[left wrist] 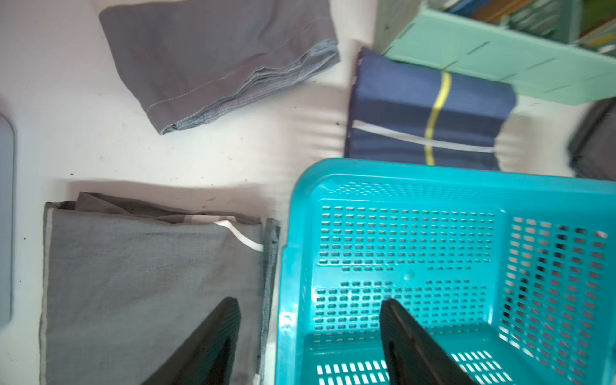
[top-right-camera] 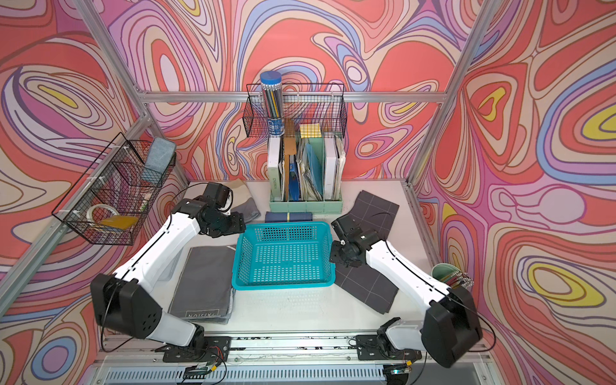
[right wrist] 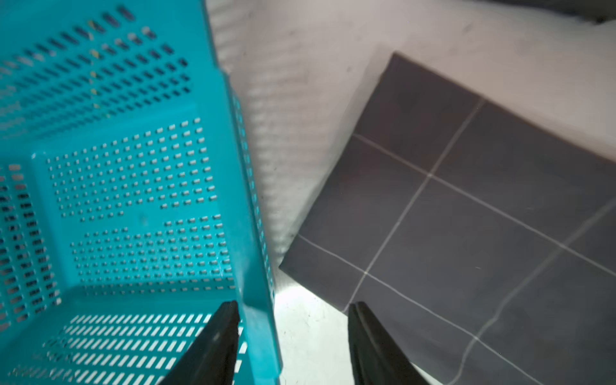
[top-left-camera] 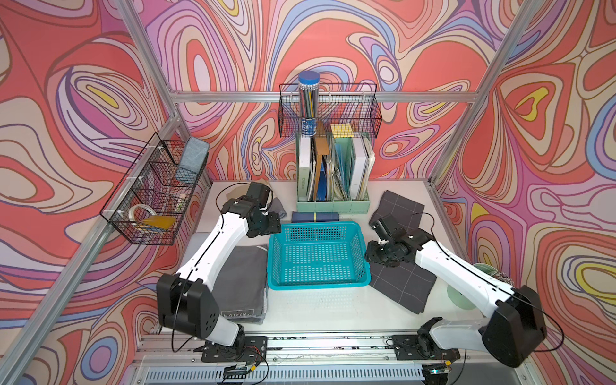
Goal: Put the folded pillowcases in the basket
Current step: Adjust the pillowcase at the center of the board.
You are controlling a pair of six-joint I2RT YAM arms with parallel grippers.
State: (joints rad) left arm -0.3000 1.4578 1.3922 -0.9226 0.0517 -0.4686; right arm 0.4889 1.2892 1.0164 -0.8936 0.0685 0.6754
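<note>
— Where is the turquoise basket (top-left-camera: 318,283)?
— Centre frame. My left gripper (left wrist: 308,301) and right gripper (right wrist: 293,304) stand wide, each astride a side rim; the grey folded pillowcase (top-left-camera: 245,276) lies lower left.

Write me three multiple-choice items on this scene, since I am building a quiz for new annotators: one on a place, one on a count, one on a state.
1. Where does the navy cloth lie relative to the basket?
A. inside it
B. behind it, in front of the green file organiser
C. under it

2. How many black wire baskets hang on the frame?
A. one
B. two
C. four

3. The basket is:
A. empty
B. half full
C. upside down

Key:
1 B, both top views show the cloth between the basket's far rim and the organiser.
2 B, one hangs at the side and another at the back.
3 A, its perforated bottom is bare in every view.
</note>
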